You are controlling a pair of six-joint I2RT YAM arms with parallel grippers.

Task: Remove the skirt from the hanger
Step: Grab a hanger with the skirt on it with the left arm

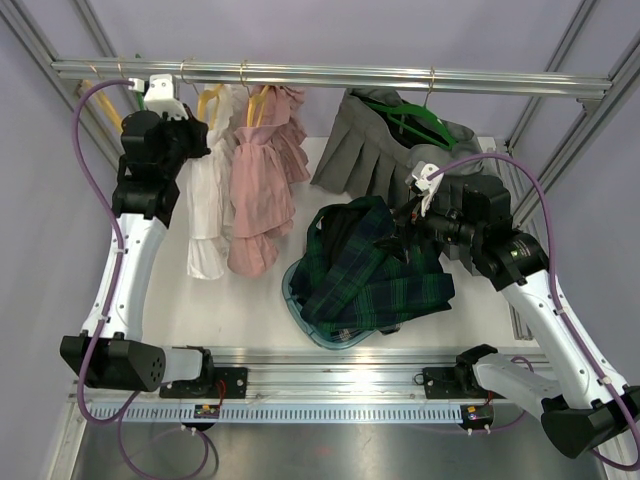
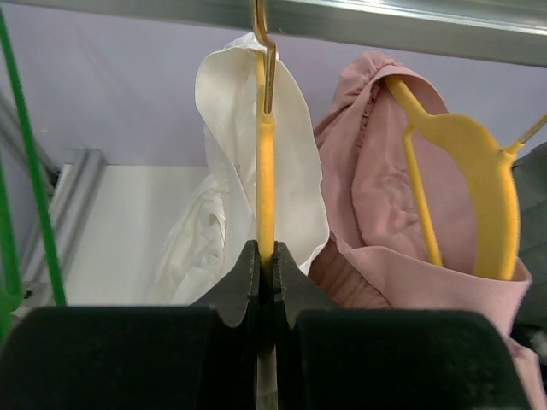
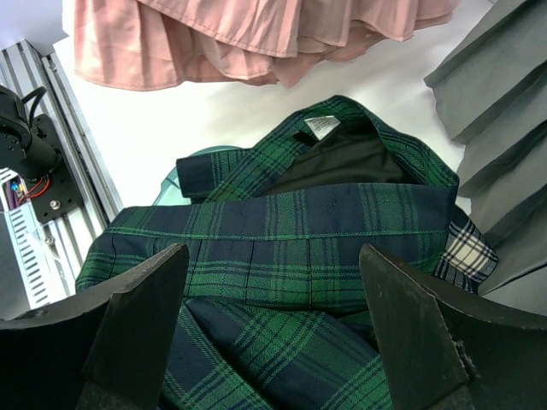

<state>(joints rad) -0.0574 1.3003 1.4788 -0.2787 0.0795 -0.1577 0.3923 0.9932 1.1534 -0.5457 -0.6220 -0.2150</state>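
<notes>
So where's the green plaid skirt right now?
From above, the plaid skirt lies heaped in the tub at the table's front, under the right gripper, near the hanging grey skirt.

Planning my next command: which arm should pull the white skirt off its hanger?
Right. The right end effector is open above the plaid skirt; the left end effector is shut on the yellow hanger.

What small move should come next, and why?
Probably the right gripper, open above the plaid skirt, should move toward the white skirt: the left gripper is shut on its yellow hanger, and the skirt hangs on it.
</notes>
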